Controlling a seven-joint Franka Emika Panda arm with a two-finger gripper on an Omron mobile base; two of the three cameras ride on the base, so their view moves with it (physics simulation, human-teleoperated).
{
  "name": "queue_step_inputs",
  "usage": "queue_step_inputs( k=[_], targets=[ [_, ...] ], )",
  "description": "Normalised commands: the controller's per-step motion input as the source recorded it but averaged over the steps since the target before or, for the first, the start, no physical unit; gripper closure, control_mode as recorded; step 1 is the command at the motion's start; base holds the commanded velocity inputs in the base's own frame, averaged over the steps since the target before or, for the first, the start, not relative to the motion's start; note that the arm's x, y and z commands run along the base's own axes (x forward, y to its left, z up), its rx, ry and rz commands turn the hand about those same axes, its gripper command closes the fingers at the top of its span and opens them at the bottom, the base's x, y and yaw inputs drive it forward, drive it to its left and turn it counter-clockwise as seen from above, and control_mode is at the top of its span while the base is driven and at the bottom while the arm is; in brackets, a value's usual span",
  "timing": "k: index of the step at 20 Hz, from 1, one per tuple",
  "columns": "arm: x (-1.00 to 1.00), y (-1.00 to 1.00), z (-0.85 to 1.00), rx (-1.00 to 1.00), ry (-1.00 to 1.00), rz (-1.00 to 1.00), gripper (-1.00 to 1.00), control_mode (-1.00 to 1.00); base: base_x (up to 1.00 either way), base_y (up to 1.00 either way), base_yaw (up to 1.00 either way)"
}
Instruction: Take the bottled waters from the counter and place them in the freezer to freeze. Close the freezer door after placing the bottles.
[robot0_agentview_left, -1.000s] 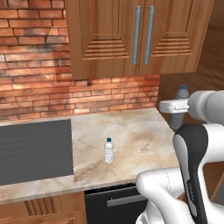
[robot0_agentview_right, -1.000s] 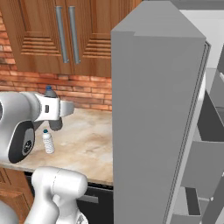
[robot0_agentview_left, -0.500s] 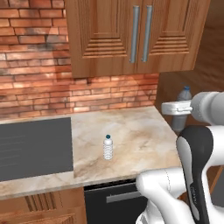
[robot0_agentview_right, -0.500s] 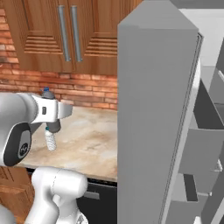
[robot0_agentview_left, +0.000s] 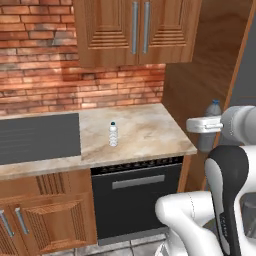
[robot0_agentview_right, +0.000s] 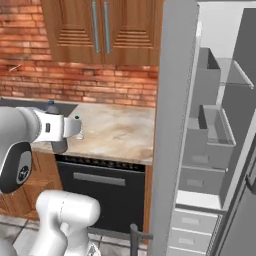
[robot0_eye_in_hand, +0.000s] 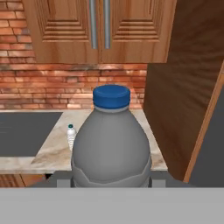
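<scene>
Beige marbled stone counter (robot0_agentview_left: 140, 135) with a dark matte inset panel (robot0_agentview_left: 37, 137), set before a red brick wall (robot0_agentview_left: 45, 75) beneath ribbed wooden cupboards (robot0_agentview_left: 135, 30); a black appliance front (robot0_agentview_left: 137, 200) sits below. The gripper (robot0_agentview_left: 205, 125), off the counter's right edge, is closed on the dark grey bottle (robot0_eye_in_hand: 111, 146), smooth, rounded, blue-capped. The clear ribbed bottle (robot0_agentview_left: 113, 135) stands upright mid-counter; the freezer (robot0_agentview_right: 210, 150) stands open, pale grey inside with stacked drawers.
</scene>
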Motion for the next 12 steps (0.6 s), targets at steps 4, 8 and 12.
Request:
queue_step_inputs(
  k=[4, 8, 12],
  targets=[
    [0.0, 0.0, 0.0, 0.0, 0.0, 0.0, 1.0, 1.0, -0.81, 0.01, -0.01],
    [0.0, 0.0, 0.0, 0.0, 0.0, 0.0, 1.0, 1.0, -0.73, 0.0, 0.0],
    [0.0, 0.0, 0.0, 0.0, 0.0, 0.0, 1.0, 1.0, -0.69, 0.0, 0.0]
  ],
)
